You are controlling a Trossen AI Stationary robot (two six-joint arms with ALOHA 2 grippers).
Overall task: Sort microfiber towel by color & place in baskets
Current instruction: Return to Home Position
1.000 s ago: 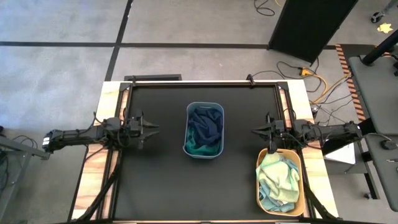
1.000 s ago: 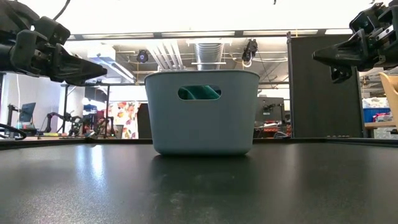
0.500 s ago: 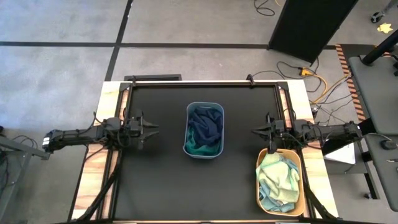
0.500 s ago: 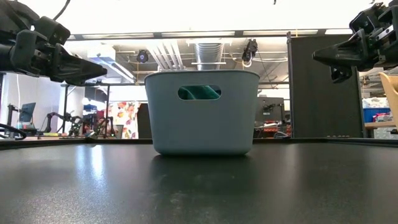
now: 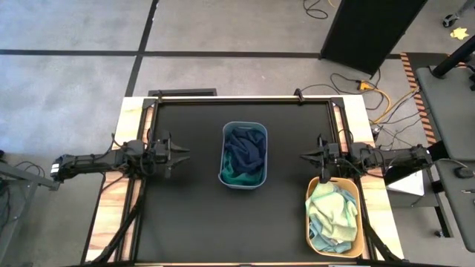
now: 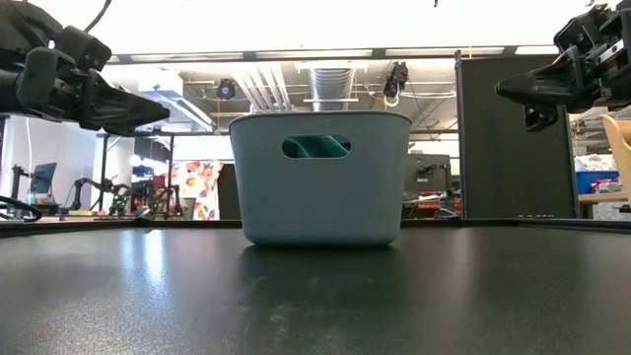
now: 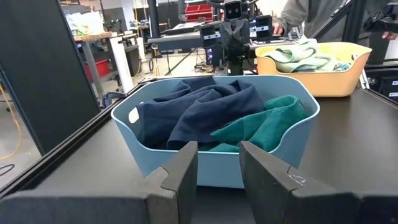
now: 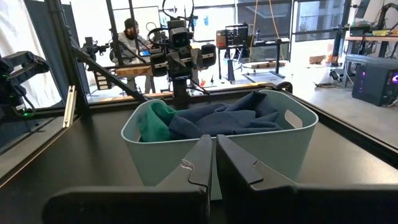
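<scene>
No change shows between the earlier pictures and this moment. In the high and low views the left tool [image 5: 184, 153] and the right tool [image 5: 303, 156] hang exactly where they were. The grey-blue basket [image 5: 223, 167] between them, the yellow-orange basket [image 5: 361, 215] just beside the right tool, and the towels [image 5: 246, 150] inside have not shifted.

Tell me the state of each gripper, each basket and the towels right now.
left gripper: open, empty, raised left of the grey-blue basket.
right gripper: shut, empty, raised right of it.
grey-blue basket: upright, holding navy towels and a dark green towel.
yellow-orange basket: upright, holding pale towels.
</scene>
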